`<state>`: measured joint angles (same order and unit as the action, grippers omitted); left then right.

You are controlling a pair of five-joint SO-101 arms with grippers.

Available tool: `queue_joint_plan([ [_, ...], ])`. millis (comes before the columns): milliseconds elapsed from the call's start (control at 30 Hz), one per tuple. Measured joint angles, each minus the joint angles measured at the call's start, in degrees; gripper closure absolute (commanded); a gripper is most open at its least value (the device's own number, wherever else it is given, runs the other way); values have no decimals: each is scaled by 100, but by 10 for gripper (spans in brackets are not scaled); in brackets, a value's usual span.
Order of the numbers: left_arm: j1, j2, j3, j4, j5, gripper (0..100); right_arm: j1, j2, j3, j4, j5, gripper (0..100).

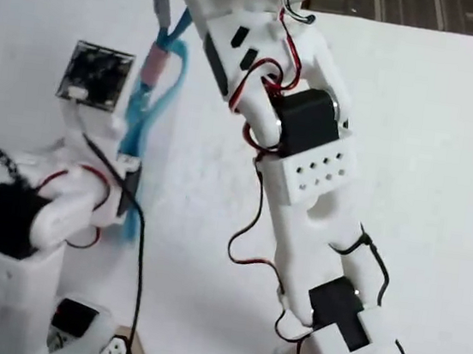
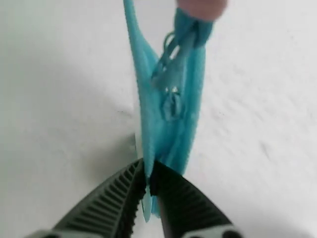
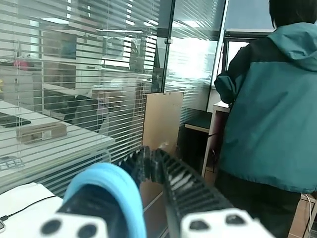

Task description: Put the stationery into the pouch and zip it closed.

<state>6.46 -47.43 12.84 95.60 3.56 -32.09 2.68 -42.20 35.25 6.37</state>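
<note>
**Left gripper** (image 2: 147, 171): clamped on the near end of the pouch (image 2: 151, 114). The blue fabric is pinched between the two black ribbed fingers.

**Pouch, position:** it hangs in the air above the white table (image 1: 416, 121), directly ahead of the left gripper's fingertips.

**Pouch, orientation:** the long axis continues the line of the fingers. It runs straight away from them towards the far edge of the table. The pouch is narrow along its length and appears to hang edge-down.

**Zip:** the two blue edges stand apart towards the end farthest from the left gripper, so the mouth is open there. The zip pull (image 2: 171, 96) hangs about midway along, ahead of the fingertips.

**Strap:** a small pink part of the strap sits beyond the zip pull.

**Right gripper** (image 3: 150, 159): closed, fingertips meeting, with no object seen between them. A curved blue piece (image 3: 106, 183) lies over one finger. The gripper faces out into the room.

**Right arm** (image 1: 305, 177): stretched across the table beside the pouch.
</note>
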Motion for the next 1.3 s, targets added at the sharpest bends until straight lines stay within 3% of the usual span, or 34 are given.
queue_joint_plan([
  [300, -53, -835, 0, 316, -79, 976, 193, 97, 0, -158, 0, 982],
  [600, 35, -1934, 0, 580, -378, 976, 1275, 1152, 0, -888, -9, 982],
  [967, 369, -2066, 0, 668, -378, 977, 2084, 2927, 0, -1899, -9, 982],
  [1300, 422, -2136, -18, 677, -369, 977, 3191, 4360, -905, -1591, 0, 982],
])
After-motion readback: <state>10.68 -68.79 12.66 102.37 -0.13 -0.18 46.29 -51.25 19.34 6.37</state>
